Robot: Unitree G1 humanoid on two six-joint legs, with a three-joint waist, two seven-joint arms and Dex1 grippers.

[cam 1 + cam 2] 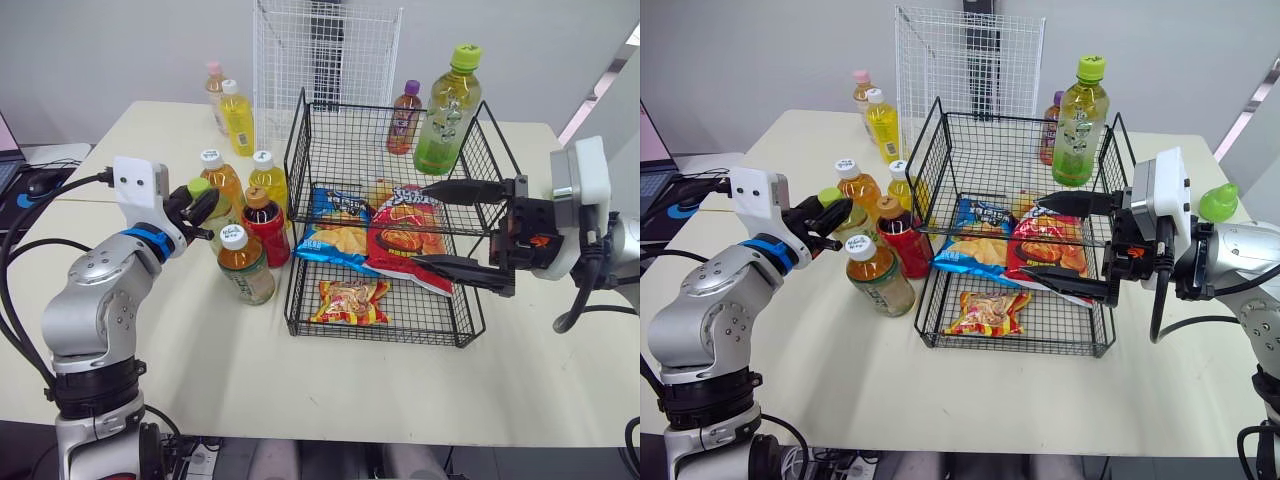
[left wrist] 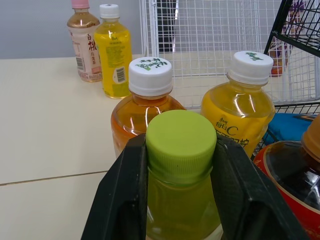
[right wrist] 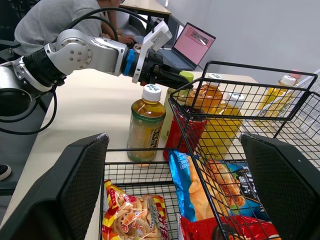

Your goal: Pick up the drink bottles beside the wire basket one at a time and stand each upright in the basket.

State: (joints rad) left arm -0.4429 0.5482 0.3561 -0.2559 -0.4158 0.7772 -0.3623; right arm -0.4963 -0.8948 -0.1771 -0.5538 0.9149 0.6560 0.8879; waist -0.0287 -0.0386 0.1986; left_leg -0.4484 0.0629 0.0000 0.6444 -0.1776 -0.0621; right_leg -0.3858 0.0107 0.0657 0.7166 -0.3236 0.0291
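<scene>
Clamping left gripper [image 2: 180,150] on neck of green-capped bottle [image 2: 182,200]; holding right gripper [image 1: 420,224] wide open over basket [image 1: 380,150]. Risks toppling adjacent red bottle [image 1: 268,230] on lift.

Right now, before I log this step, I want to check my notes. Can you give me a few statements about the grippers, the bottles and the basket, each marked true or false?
1. The left gripper is closed on the neck of the green-capped plastic bottle. True.
2. The right gripper holds a bottle. False: it is open and empty, above the black wire basket.
3. The basket holds a blue snack bag and a red snack bag. True.
4. The green-capped plastic bottle stands inside the basket. False: it stands on the table beside the basket, among other bottles.
</scene>
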